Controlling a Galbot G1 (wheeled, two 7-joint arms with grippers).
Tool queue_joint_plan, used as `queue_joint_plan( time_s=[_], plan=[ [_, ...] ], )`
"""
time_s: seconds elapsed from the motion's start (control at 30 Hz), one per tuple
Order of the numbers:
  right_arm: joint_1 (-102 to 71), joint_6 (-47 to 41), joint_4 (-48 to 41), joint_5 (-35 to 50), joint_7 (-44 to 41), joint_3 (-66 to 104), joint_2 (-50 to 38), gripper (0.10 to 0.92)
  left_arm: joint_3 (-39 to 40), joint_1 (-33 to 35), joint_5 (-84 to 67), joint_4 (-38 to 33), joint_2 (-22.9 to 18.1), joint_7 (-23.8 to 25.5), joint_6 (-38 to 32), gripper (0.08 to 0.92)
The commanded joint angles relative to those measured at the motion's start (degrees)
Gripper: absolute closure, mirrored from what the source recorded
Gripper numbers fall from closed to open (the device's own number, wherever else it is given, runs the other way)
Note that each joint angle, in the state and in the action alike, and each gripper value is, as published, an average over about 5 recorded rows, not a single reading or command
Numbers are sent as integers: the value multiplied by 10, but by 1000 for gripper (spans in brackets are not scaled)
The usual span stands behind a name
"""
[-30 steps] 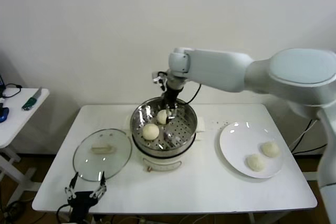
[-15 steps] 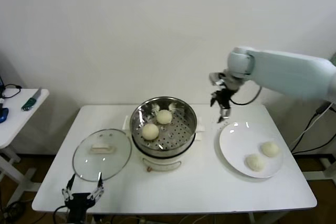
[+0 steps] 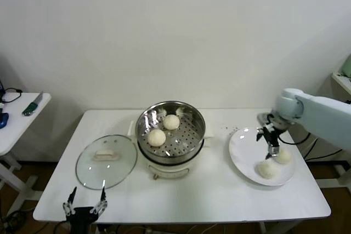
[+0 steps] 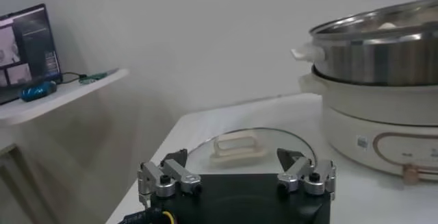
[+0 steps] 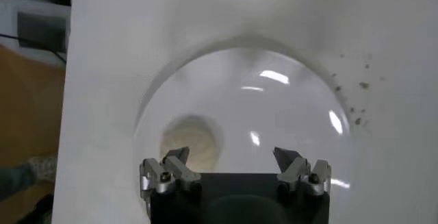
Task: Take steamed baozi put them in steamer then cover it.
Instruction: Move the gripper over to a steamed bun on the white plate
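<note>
**Right arm poised over the plate for the third bun**

Two small round cream-white buns (image 3: 164, 129) already sit inside the round shiny stainless-steel steamer (image 3: 193, 135). To its right, two more (image 3: 275, 162) wait on the flat white plate (image 3: 243, 152), where the right gripper (image 3: 271, 145) hovers, jaws apart and empty, ready to pick one. The transparent glass lid (image 3: 106, 160) lies left of the steamer, kept aside until loading ends. The left gripper (image 3: 85, 200), fingers spread, idles just in front of the lid.

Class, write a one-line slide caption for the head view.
Open right gripper above plate holding two baozi.

White plate (image 3: 247, 154) on white table (image 3: 192, 195); side table (image 3: 16, 119) nearby.
</note>
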Motion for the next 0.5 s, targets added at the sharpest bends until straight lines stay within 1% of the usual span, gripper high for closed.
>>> queue_joint_plan(
  time_s=[0.03, 0.5],
  plan=[
    [-140, 10, -13, -85, 0, 101, -39, 203, -1, 3, 10, 1, -4, 0, 3, 177],
    [-151, 12, -36, -83, -1, 105, -4, 203, -3, 2, 18, 10, -5, -2, 3, 177]
  ],
)
